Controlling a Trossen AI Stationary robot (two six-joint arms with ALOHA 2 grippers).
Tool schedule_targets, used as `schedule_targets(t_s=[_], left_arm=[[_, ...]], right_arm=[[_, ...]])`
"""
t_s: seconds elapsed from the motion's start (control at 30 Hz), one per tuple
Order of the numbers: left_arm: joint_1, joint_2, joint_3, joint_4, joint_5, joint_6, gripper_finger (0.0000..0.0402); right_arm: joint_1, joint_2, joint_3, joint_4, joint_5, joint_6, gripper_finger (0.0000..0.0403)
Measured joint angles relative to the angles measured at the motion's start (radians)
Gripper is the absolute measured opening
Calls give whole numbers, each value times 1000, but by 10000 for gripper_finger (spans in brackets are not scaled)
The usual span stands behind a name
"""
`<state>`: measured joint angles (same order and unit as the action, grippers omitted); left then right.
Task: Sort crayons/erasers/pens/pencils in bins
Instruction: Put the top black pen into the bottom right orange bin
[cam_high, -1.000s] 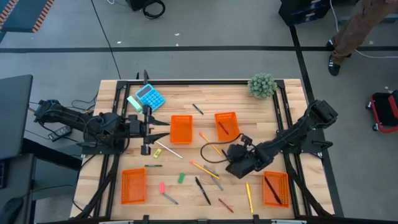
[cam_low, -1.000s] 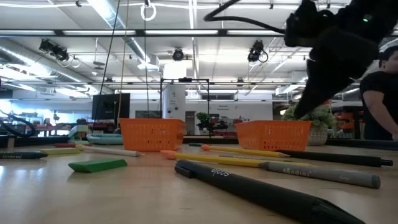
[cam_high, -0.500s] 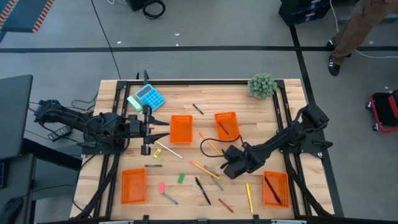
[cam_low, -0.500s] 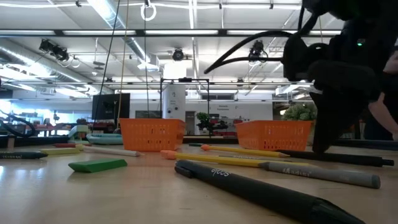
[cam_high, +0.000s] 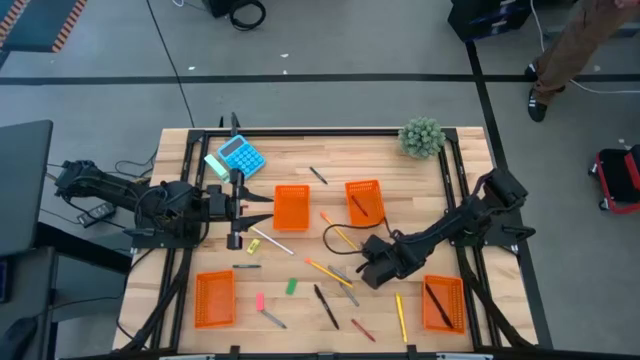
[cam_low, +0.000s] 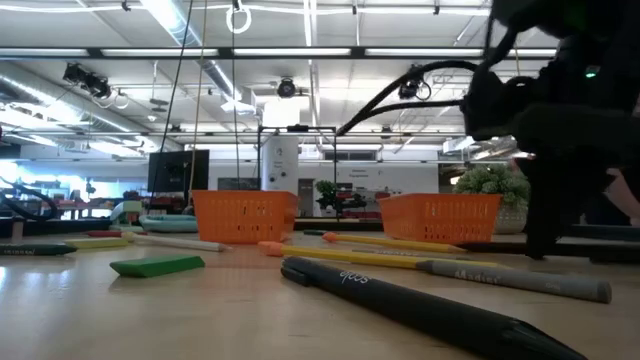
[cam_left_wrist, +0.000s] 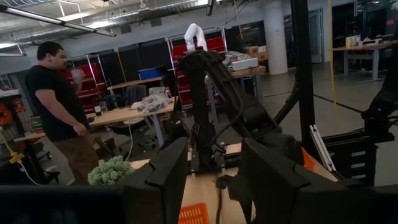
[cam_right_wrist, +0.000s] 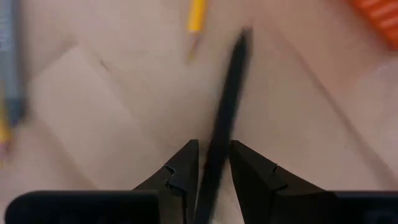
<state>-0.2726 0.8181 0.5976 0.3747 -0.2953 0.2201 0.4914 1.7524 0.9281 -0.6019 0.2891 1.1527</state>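
My right gripper (cam_right_wrist: 214, 163) points steeply down at the table's right middle (cam_high: 372, 268). It is open, with one fingertip on each side of a black pen (cam_right_wrist: 227, 93) that lies flat on the wood (cam_low: 490, 247). My left gripper (cam_left_wrist: 214, 186) hangs open and level above the table's left side (cam_high: 262, 207), beside an orange bin (cam_high: 291, 207). Three more bins (cam_high: 364, 200) (cam_high: 214, 298) (cam_high: 443, 303) stand around. Yellow pencils (cam_high: 328, 270) (cam_high: 401, 317), another pen (cam_high: 325, 305), pink (cam_high: 260, 300) and green (cam_high: 291, 286) erasers and a red crayon (cam_high: 363, 330) lie loose. My right gripper comes at the black pen from above, slanting steeply, with a fingertip (cam_right_wrist: 186, 165) on either side of the shaft (cam_right_wrist: 217, 143). The pen lies flat on the table. Whether the fingers touch it, I cannot tell.
A blue calculator (cam_high: 241, 154) lies at the far left and a small green plant (cam_high: 421, 137) at the far right. The near right bin holds a black pen (cam_high: 437, 303). A grey stick (cam_low: 520, 280) and a large black pen (cam_low: 400, 300) lie near the low camera.
My right gripper has sunk from well above the table to the tabletop, shifting slightly toward the left and near edges. It has tipped more steeply downward and rolled about its own axis. It now straddles the black pen.
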Motion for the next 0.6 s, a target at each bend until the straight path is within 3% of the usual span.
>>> schedule_targets(t_s=[0.6], left_arm=[[0, 0, 0, -6, 0, -1, 162]], right_arm=[[11, -12, -1, -76, -26, -7, 99]])
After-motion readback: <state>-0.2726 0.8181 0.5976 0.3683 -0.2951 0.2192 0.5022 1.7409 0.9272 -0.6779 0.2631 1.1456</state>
